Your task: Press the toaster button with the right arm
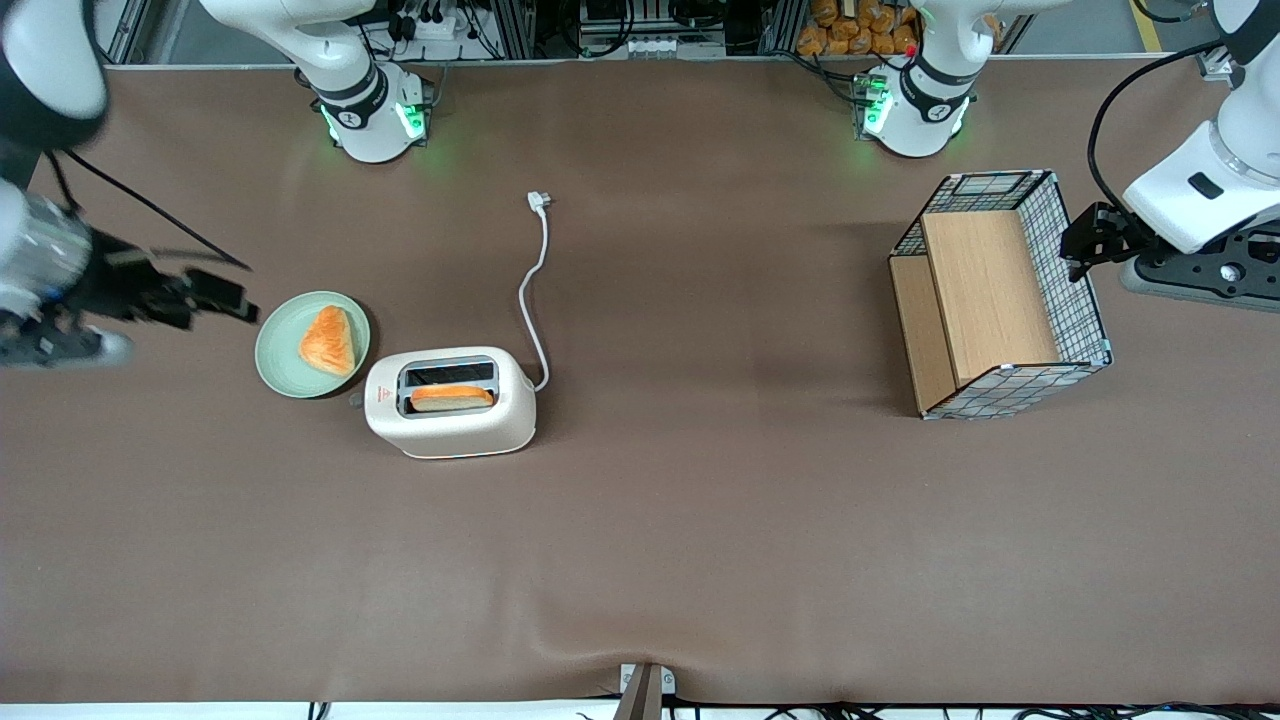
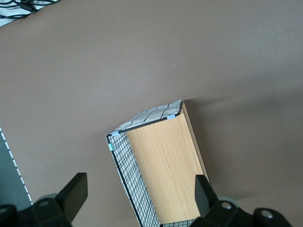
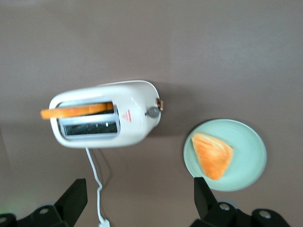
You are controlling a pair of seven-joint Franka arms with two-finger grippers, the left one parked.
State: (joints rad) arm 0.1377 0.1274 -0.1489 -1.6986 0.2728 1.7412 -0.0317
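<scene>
The cream toaster point(image 1: 450, 402) is sitting on the brown bench point(image 1: 700, 540), toward the working arm's end, with a slice of toast point(image 1: 452, 397) standing in the slot nearer the front camera while the other slot is showing empty. Its white cord point(image 1: 533, 300) is trailing away from the front camera across the bench and ending in a loose plug. The toaster button point(image 3: 152, 112), a small grey knob, is sticking out of the narrow end face that is turned toward the green plate point(image 1: 275, 360). That plate is lying just beside the toaster's button end, not touching it as far as the wrist view shows, and is carrying a triangular orange pastry point(image 1: 328, 340).

The right arm point(image 1: 40, 230) is hanging over the bench edge at its own end, and its gripper point(image 1: 232, 300) is hovering high above the bench, clear of the toaster and the button. Its jaws are standing released, spread wide and holding nothing.

Well apart, toward the parked arm's end, a wire basket point(image 1: 1075, 300) with wooden panels is lying on the bench.
</scene>
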